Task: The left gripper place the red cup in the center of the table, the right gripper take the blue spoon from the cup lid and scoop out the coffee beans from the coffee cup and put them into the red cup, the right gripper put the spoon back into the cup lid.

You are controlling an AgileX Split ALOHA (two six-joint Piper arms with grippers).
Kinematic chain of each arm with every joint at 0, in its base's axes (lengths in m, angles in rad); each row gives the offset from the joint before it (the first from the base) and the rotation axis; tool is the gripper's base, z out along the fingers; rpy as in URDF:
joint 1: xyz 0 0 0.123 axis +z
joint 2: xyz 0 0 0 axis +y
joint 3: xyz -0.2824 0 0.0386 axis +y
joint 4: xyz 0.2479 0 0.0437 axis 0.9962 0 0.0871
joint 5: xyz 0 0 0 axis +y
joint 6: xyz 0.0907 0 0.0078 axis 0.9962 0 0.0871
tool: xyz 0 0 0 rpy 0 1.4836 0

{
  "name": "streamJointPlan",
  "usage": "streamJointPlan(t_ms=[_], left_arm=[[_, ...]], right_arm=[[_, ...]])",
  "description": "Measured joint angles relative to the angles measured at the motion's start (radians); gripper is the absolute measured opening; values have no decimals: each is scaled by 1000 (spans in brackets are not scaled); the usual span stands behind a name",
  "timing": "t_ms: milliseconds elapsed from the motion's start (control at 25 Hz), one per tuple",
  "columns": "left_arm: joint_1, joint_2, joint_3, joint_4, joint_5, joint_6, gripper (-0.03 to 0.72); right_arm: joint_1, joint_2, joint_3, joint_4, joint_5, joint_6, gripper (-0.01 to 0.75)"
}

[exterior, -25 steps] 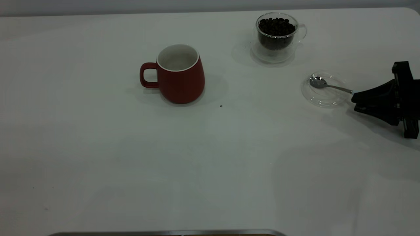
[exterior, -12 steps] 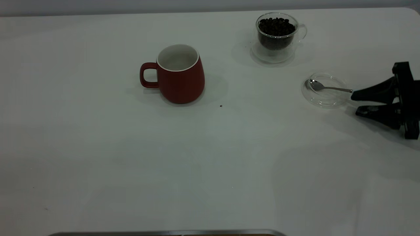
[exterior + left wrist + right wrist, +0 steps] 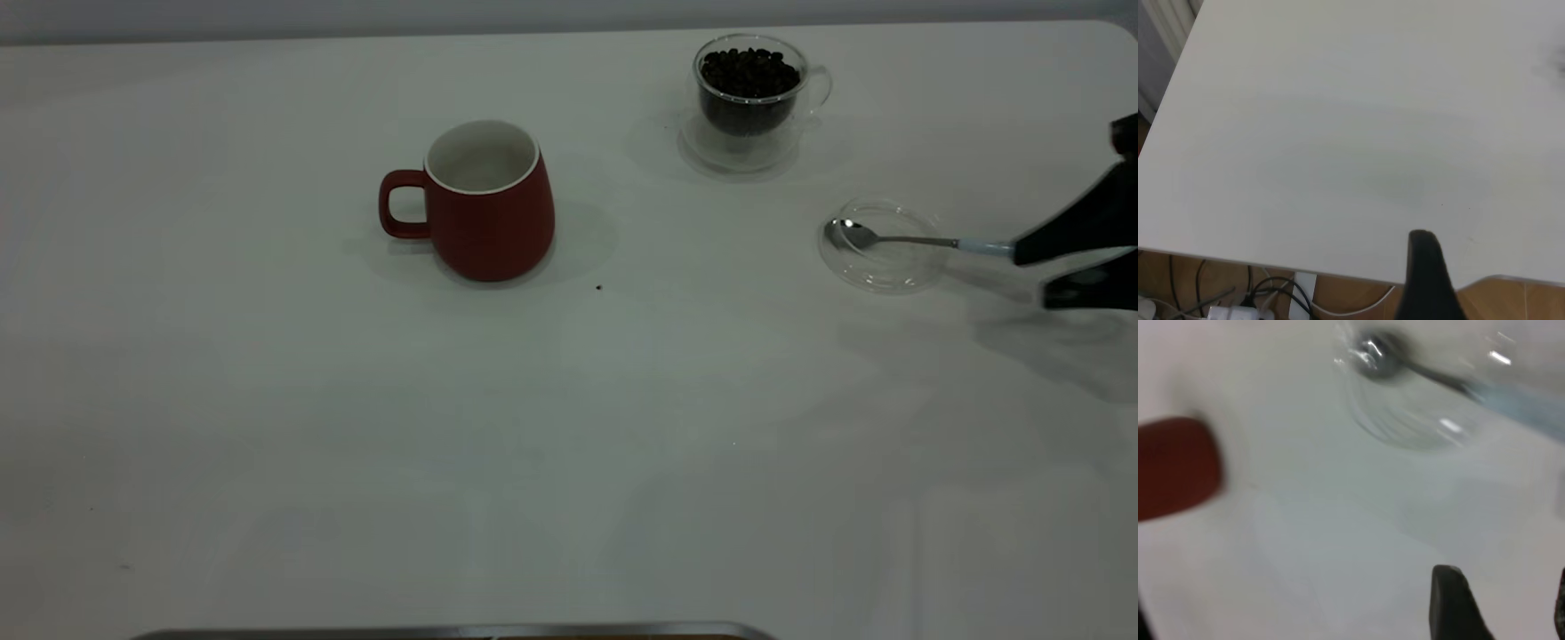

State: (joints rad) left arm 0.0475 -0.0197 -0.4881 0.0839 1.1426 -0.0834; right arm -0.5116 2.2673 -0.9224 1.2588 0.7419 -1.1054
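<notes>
- Your right gripper (image 3: pixel 1031 271) sits at the table's (image 3: pixel 569 444) right edge, fingers spread.
- The blue spoon (image 3: pixel 916 240) lies just ahead, clear of both fingers, bowl in the cup lid (image 3: pixel 882 267).
- Bare table separates you from the red cup (image 3: pixel 484 203).

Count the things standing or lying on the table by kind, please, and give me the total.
Cups: 2, the red cup and the coffee cup
Cup lid: 1
Blue spoon: 1
Total: 4
</notes>
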Motion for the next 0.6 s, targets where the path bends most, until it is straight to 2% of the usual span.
streamJointPlan(t_ms=[120,320,480,600], left_arm=[[0,0,0,0,0,0,577],[0,0,0,0,0,0,577],[0,0,0,0,0,-1,577],[0,0,0,0,0,-1,577]], right_arm=[[0,-117,34,-134,-44,143,405],[18,-376,88,-307,-55,324,406],[90,-653,103,-494,-26,510,406],[160,-851,103,-581,38,588,406]])
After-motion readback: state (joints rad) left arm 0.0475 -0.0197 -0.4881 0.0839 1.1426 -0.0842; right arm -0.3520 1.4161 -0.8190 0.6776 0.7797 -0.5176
